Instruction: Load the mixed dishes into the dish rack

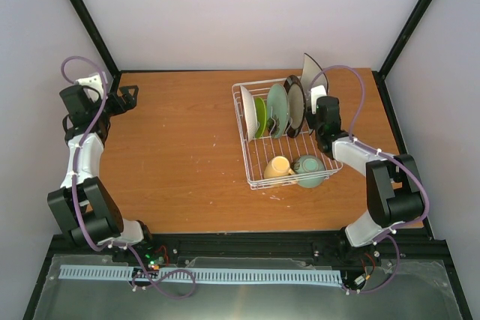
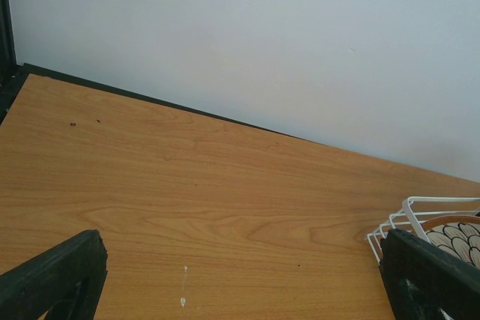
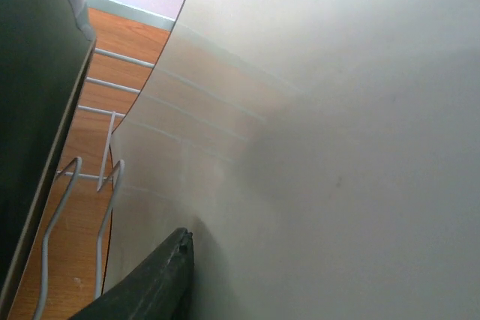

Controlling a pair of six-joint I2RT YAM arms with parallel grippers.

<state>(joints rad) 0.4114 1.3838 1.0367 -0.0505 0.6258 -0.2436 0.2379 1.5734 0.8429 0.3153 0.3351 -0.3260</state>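
The white wire dish rack (image 1: 255,174) stands right of the table's middle. Upright in it, left to right, are a white plate (image 1: 248,112), a lime-green plate (image 1: 260,116), a pale green plate (image 1: 277,109) and a dark plate (image 1: 295,105). A yellow mug (image 1: 278,167) and a mint-green bowl (image 1: 309,171) lie at its near end. My right gripper (image 1: 318,97) is opening around a large pale dark-edged plate (image 1: 310,73), upright over the rack's back right corner. This plate (image 3: 337,148) fills the right wrist view, with one finger (image 3: 154,282) on it. My left gripper (image 1: 127,99) is open and empty at the far left.
The left wrist view shows bare wooden table (image 2: 187,185), the rack's back corner (image 2: 409,211) and a brown-rimmed patterned plate (image 2: 459,235) behind my right finger (image 2: 435,279). Pale walls and black frame posts enclose the table on three sides.
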